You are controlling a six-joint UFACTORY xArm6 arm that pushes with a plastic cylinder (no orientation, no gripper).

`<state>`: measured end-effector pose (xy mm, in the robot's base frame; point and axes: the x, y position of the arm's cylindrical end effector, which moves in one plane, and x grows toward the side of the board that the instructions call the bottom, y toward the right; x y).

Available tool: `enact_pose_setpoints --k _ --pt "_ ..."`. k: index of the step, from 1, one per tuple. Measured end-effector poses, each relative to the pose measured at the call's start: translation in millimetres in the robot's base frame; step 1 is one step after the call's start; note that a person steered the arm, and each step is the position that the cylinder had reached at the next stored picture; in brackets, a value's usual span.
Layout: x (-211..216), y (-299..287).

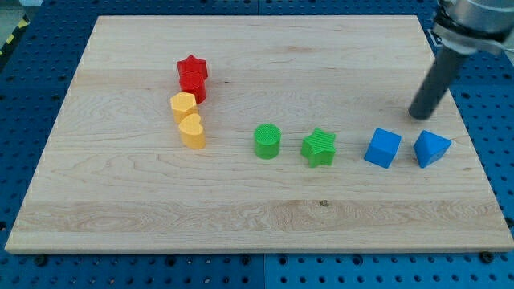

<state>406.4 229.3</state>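
My tip (419, 115) rests on the wooden board (241, 201) near its right edge, touching no block. Nearest to it is a blue triangular block (431, 148), a little below and to the right. A blue cube (382, 148) sits just left of that block. Further left in the same row stand a green star (320, 148) and a green cylinder (267, 141). At the upper left a red star (193, 74) sits above a red block, with a yellow block (183, 105) and a yellow heart (193, 131) below them.
The board lies on a blue perforated table (498, 160). A black-and-white marker tag (434, 37) sits off the board's upper right corner, partly behind the rod.
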Motion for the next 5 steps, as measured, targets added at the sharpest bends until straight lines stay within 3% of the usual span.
enact_pose_setpoints --k 2,4,5 --pt "-60.5 -38.6" --pt "-70.9 -67.0" --pt "-84.0 -121.5"
